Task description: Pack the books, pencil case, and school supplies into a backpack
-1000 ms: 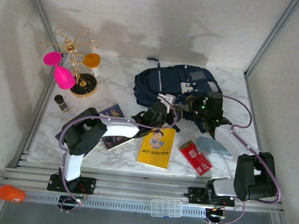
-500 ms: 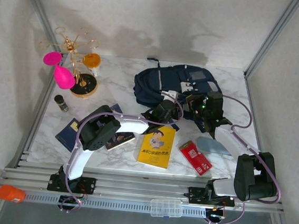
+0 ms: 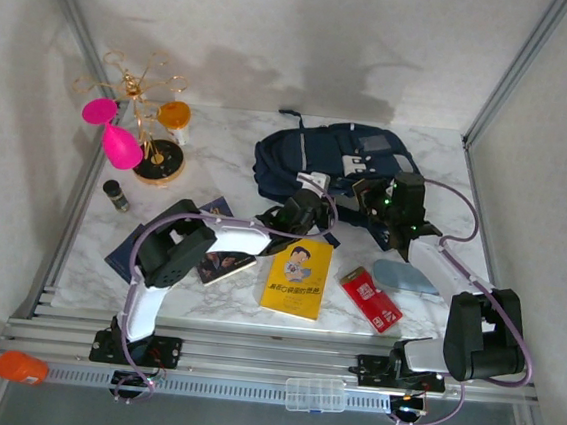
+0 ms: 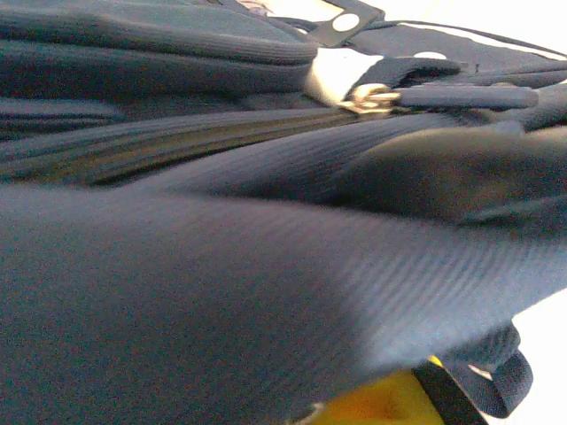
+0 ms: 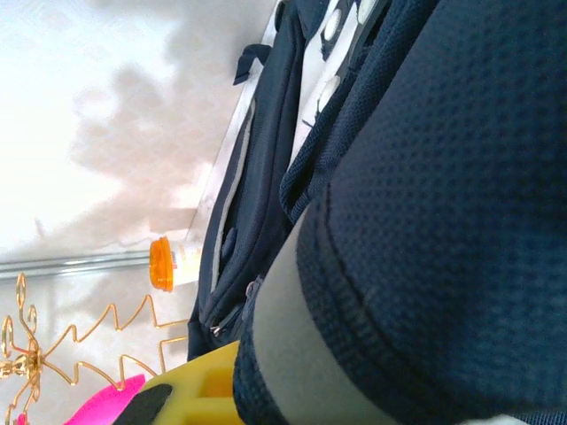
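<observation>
Backpack (image 3: pixel 304 159) fabric, clenched by the left gripper (image 3: pixel 312 201) and right gripper (image 3: pixel 370 201), may slip free if pulled unevenly, leaving the mouth closed.

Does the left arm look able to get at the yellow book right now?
Probably yes. The yellow book lies flat with nothing on it, just nearer than the left gripper, but that gripper seems shut on the backpack fabric and would have to let go first.
</observation>
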You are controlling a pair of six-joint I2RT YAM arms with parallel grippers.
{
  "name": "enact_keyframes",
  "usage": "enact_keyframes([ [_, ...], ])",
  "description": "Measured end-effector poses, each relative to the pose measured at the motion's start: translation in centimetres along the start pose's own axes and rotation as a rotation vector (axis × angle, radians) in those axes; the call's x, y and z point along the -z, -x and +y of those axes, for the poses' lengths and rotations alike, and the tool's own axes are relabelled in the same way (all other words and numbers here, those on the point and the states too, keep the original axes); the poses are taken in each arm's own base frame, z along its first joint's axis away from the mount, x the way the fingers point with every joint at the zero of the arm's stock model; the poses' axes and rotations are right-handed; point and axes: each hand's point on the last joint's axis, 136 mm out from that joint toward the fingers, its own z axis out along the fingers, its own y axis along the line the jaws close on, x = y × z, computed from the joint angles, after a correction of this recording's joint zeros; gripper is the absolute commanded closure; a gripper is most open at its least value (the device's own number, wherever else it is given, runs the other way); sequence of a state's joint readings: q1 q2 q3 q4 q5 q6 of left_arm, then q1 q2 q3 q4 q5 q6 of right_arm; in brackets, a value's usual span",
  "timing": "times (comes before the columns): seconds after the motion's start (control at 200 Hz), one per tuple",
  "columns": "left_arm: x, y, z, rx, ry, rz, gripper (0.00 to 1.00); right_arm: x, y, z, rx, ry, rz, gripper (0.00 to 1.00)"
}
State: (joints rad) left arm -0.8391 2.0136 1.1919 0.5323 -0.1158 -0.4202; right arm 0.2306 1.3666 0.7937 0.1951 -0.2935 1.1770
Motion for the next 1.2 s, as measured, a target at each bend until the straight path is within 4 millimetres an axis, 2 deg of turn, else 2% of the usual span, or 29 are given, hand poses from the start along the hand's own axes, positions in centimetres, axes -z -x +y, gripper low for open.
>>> enact_keyframes([
  [0.16,2.0,1.4,2.0,0.023,0.006,0.004,1.0,-0.7,1.0,1.1,0.036,0.02,0.039,1.0],
  [0.265,3.2,1.6,2.9,0.031,0.005,0.015,1.0,-1.7,0.8,2.0,0.068,0.046,0.088,1.0],
  [0.496,6.0,0.8,3.1,0.048,-0.019,0.074,1.0,-4.8,0.5,3.8,0.182,0.048,0.216,1.0],
  [0.621,6.3,0.5,1.5,0.059,-0.045,0.103,1.0,-5.6,1.0,3.5,0.227,0.025,0.217,0.77],
  [0.701,5.8,0.1,0.3,0.062,-0.054,0.123,1.0,-5.8,3.0,2.7,0.236,-0.006,0.168,0.6],
  [0.801,4.0,-0.5,-0.8,0.07,-0.057,0.149,1.0,-5.1,5.9,1.5,0.245,-0.052,0.095,0.41],
  [0.851,3.0,-0.9,-1.3,0.082,-0.061,0.164,1.0,-4.6,6.9,0.9,0.247,-0.081,0.065,0.29],
  [0.906,2.3,-1.3,-1.5,0.089,-0.062,0.176,1.0,-3.7,7.4,0.3,0.24,-0.107,0.04,0.21],
  [0.986,1.9,-2.1,-1.5,0.106,-0.061,0.197,1.0,-2.1,6.5,-0.2,0.225,-0.113,0.033,0.11],
  [1.076,1.7,-2.9,-1.7,0.113,-0.067,0.218,1.0,-0.5,4.0,-1.4,0.163,-0.103,0.059,0.04],
  [1.136,1.5,-2.9,-2.0,0.113,-0.072,0.221,1.0,-0.5,2.6,-2.2,0.126,-0.095,0.088,0.03],
  [1.201,1.3,-2.7,-2.5,0.112,-0.079,0.217,1.0,-1.3,1.0,-2.8,0.076,-0.098,0.135,0.04],
])
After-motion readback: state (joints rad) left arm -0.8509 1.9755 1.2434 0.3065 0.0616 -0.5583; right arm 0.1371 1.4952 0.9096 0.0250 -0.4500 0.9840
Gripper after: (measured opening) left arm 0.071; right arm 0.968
